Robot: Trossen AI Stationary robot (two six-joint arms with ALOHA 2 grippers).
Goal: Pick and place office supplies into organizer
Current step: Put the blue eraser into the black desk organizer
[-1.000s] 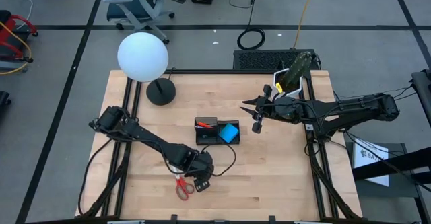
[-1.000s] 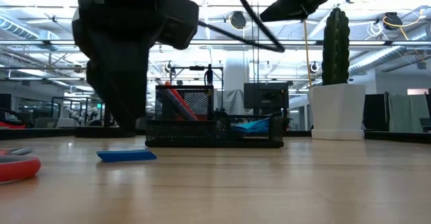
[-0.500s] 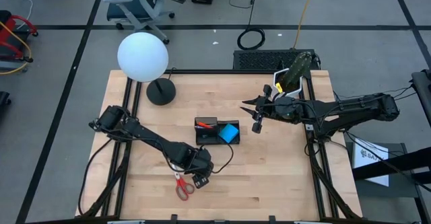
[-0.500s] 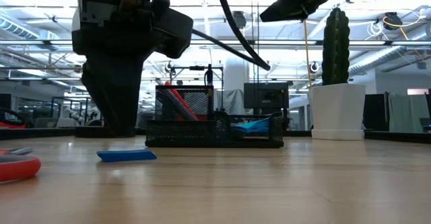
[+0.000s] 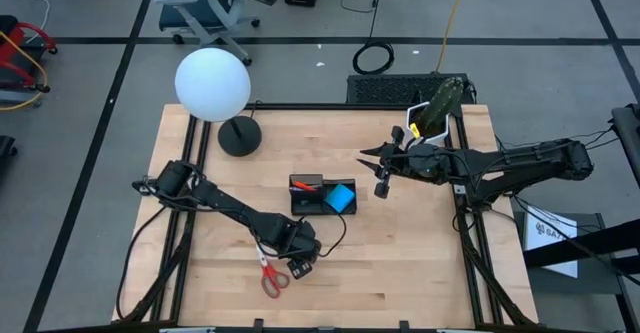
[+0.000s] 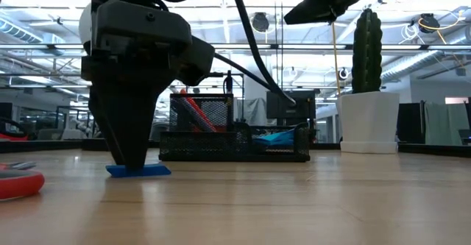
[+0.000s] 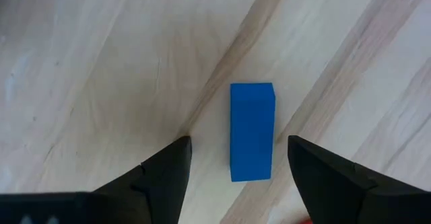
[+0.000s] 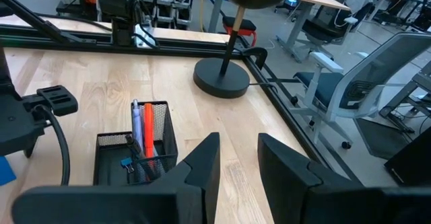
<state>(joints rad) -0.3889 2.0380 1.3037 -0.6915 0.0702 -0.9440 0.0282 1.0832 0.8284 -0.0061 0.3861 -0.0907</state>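
L hand is hanging over eraser on counter, fingers spread either side, not gripping yet, prob lining up pinch; scissors lying just beside; organizer mid-counter; R hand idling part-open, empty, beside organizer.

Left gripper low, fingers spread; right gripper aloft.
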